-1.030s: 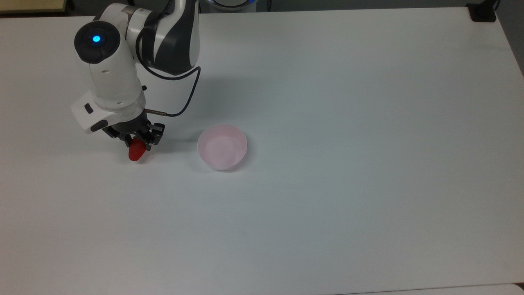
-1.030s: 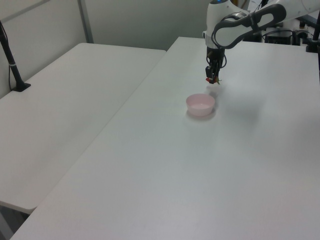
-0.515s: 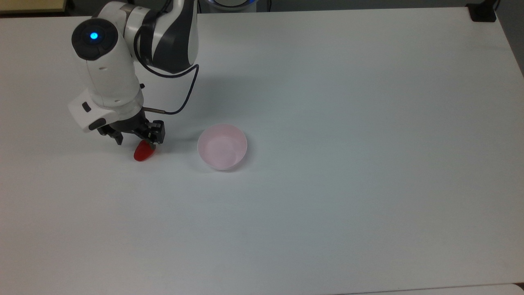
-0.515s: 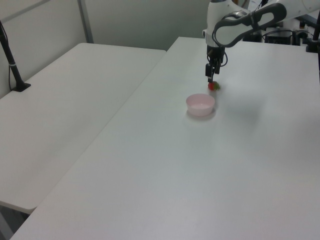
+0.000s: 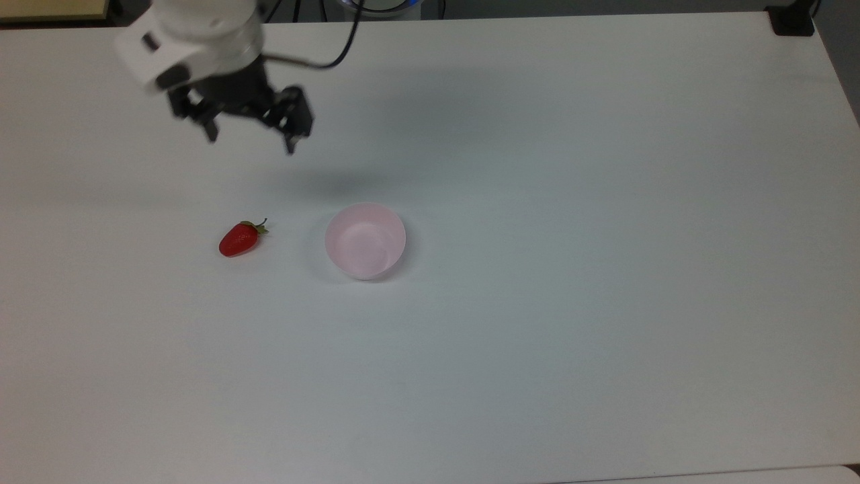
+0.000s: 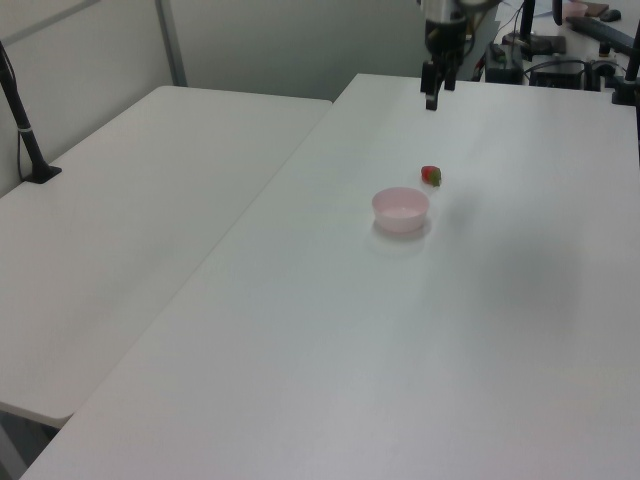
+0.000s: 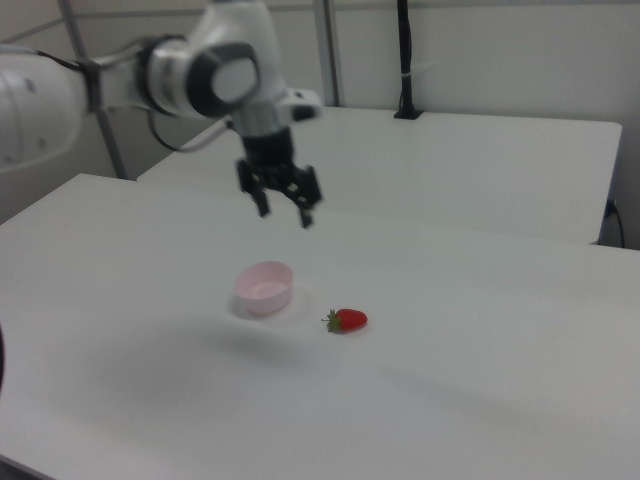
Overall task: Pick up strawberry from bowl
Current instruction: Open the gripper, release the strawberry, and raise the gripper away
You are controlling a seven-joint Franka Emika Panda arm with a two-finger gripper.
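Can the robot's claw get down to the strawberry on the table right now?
Probably yes. The strawberry lies alone on the bare table, beside the bowl and not touching it. The claw hangs open above the table, with nothing between it and the berry.

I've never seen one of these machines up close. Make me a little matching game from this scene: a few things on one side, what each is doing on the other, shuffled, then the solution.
Things:
1. strawberry
2. bowl
3. claw
4. table

States:
A. open, raised in the air, holding nothing
B. white, carrying everything else
C. lying on its side on the table, beside the bowl
D. pale pink, upright, nothing inside

Pairs: 1-C, 2-D, 3-A, 4-B
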